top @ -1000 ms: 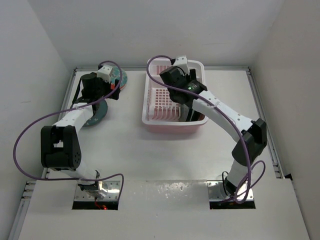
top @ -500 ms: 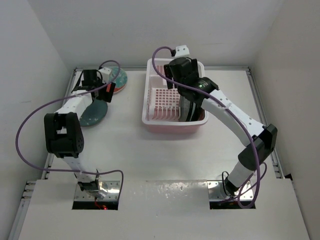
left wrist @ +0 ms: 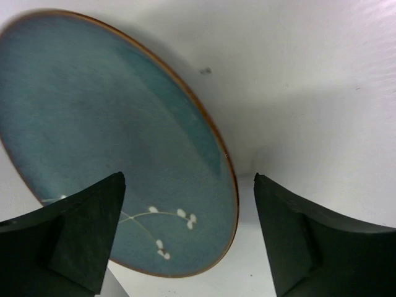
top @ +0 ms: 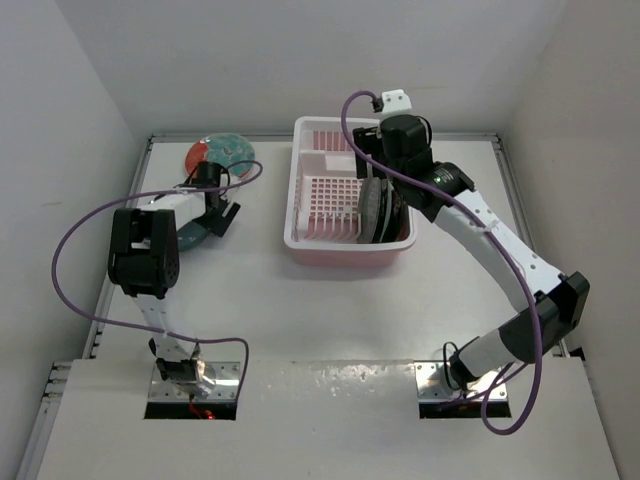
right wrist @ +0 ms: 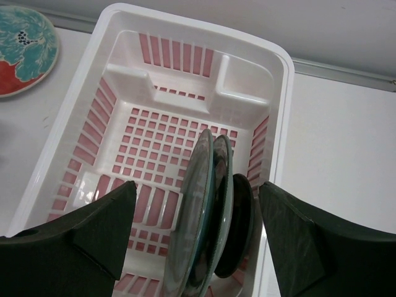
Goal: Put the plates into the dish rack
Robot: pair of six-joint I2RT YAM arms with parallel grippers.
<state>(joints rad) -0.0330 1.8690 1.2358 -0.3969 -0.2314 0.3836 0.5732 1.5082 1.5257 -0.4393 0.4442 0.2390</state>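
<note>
A white counter (top: 300,320) lies inside a white-walled booth. Toward its far edge sits the pink-and-white rectangular plastic dish rack (top: 300,195) with a slotted grid floor.

Three plates stand on edge at the right end of the rack: two large round grey-teal plates (right wrist: 197,204) side by side, and a small round black plate (right wrist: 242,223) just beside them, nearest the right wall. My right fingers (right wrist: 93,229) hang above the rack, spread wide and holding nothing, with the standing plates in the gap between them.

Well to the left of the rack, a round darker teal plate (left wrist: 105,136) with a thin brown rim and a small white sprig lies flat on the counter. My left fingers (left wrist: 74,235) are low over it and spread wide, with its rim in the gap between them. I cannot tell whether they touch it. Farther back on that side lies a round plate, part red and part teal-blue.
</note>
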